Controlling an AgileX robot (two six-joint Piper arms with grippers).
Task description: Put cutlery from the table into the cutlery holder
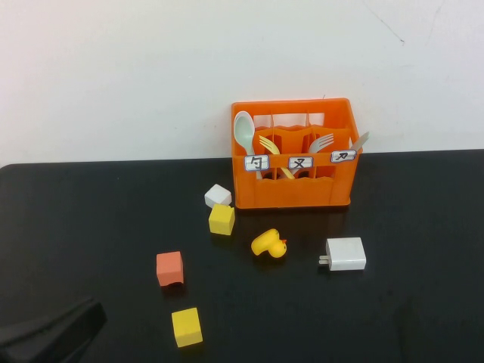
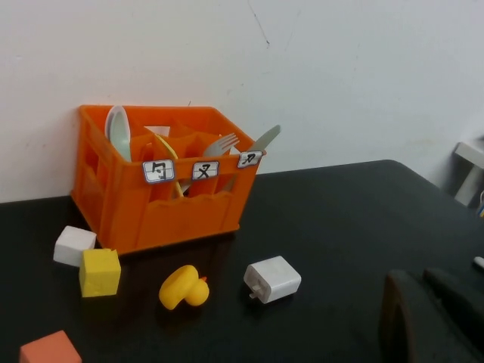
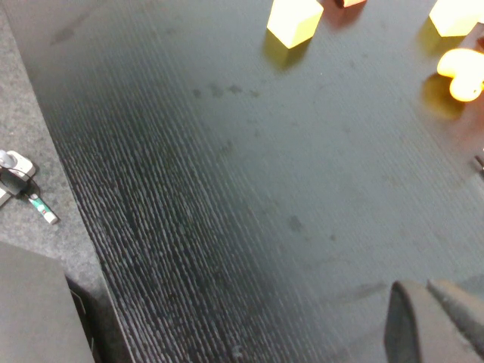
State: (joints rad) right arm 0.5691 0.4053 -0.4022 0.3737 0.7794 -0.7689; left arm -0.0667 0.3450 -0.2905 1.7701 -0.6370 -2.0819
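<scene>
The black bench [image 1: 91, 204] fills the lower half of the high view below a white wall. At its far edge, right of centre in the frame, stands the orange cutlery holder [image 1: 302, 189], upright, with three white labels across its front. The mint-green spoon [image 1: 243, 133] stands in the holder's left compartment, bowl up. The light grey fork [image 1: 324, 141] leans in a compartment further right, tines up, and a yellow fork [image 1: 268, 144] leans between them. A grey knife-like piece [image 1: 360, 141] pokes out at the holder's right end.

The left gripper [image 1: 49, 333] is a dark shape in the lower left corner of the high view, high over the bench and well apart from the holder; its fingers are shut, and nothing is seen in them. The right gripper [image 3: 439, 321] shows only in the lower right of its wrist view, above bare bench near the bench edge; its fingers are shut too.

In front of the holder lie a white charger [image 1: 346, 253], an orange-red cube [image 1: 170, 268], two yellow cubes [image 1: 221, 218] [image 1: 187, 327], a small white block [image 1: 218, 196] and a yellow duck [image 1: 270, 244].
</scene>
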